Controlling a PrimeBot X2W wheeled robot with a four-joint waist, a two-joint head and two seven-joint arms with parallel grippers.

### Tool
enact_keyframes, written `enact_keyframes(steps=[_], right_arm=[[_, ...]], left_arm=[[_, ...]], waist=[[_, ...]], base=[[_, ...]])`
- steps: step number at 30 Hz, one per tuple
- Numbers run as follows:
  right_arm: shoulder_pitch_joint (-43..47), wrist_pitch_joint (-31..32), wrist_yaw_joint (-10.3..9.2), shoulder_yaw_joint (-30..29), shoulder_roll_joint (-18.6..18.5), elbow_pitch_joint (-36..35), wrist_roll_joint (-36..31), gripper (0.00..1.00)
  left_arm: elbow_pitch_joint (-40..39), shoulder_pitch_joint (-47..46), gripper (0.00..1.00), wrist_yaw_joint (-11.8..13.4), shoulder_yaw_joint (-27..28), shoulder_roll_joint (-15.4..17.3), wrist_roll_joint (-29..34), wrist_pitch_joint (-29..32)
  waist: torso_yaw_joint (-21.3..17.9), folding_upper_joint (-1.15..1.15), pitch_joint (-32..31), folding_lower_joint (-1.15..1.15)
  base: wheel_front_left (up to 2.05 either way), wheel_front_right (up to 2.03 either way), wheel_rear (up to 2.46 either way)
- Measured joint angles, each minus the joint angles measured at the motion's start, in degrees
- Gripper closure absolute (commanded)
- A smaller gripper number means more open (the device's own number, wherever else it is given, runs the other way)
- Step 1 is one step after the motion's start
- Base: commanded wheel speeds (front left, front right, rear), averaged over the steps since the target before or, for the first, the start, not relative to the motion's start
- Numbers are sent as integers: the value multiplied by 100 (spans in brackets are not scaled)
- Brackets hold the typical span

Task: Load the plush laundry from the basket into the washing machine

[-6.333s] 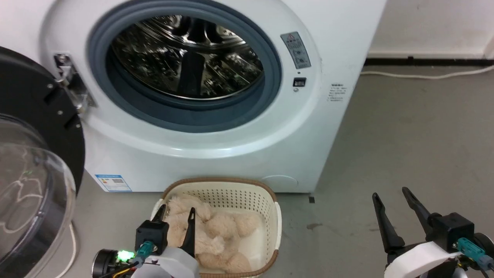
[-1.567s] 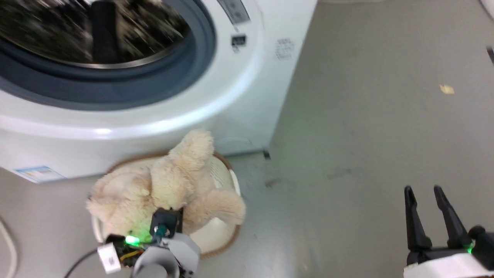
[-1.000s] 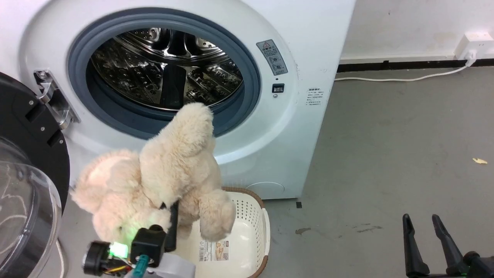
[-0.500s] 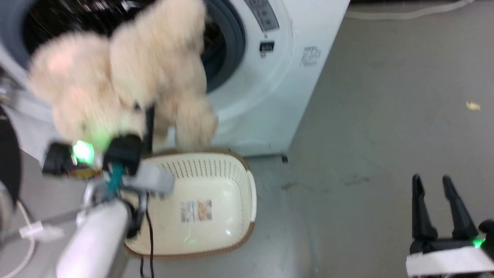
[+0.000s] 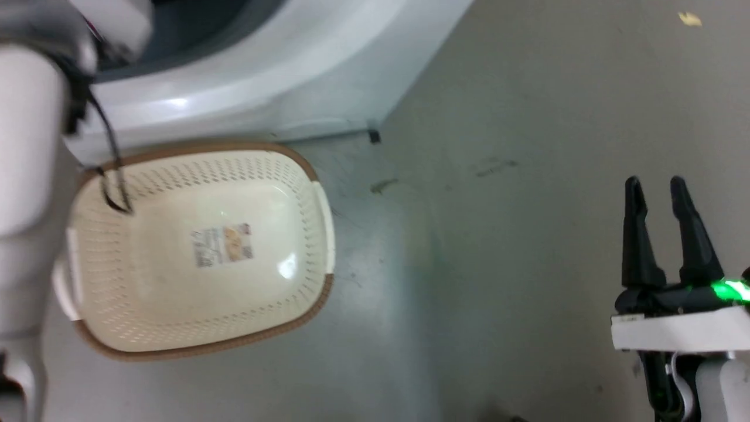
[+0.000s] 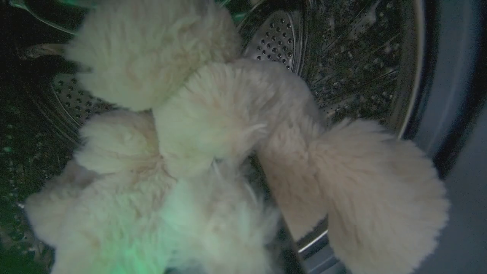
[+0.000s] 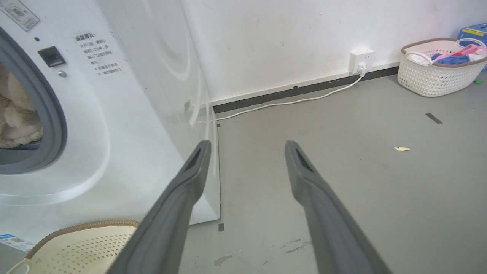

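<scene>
Head camera, high and tilted steeply down: grey floor (image 5: 498, 264), the basket (image 5: 176, 319) at lower left, the foot of the washing machine (image 5: 246, 70) across the top left corner, the right gripper (image 5: 655, 181) at lower right. Left wrist camera, at the port and very near, faces into the steel drum (image 6: 361, 57) past the plush laundry (image 6: 213, 121). Right wrist camera, low, looks along its spread fingers at the machine's front corner and the wall (image 7: 285, 45) behind. Head and right wrist views share basket, machine front and floor; both wrist views share the plush laundry in the port.
</scene>
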Motion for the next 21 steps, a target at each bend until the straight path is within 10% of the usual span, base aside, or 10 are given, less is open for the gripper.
enact_keyframes(steps=[16,18,21], right_arm=[[-338,1,-1,27,-53,266,241,0],[-385,0,0,-10,-63,276,240,0],[-415,0,-1,-58,-87,278,229,0]], left_arm=[[2084,-1837,100,-189,-189,41,297,572],[2237,-1838,3,-183,-207,-21,279,539],[2391,-1836,0,-112,-212,-94,249,347]], waist=[[-463,0,783,-1],[-447,0,780,-1],[-412,0,742,-1]], base=[[0,0,0],[0,0,0],[0,0,0]])
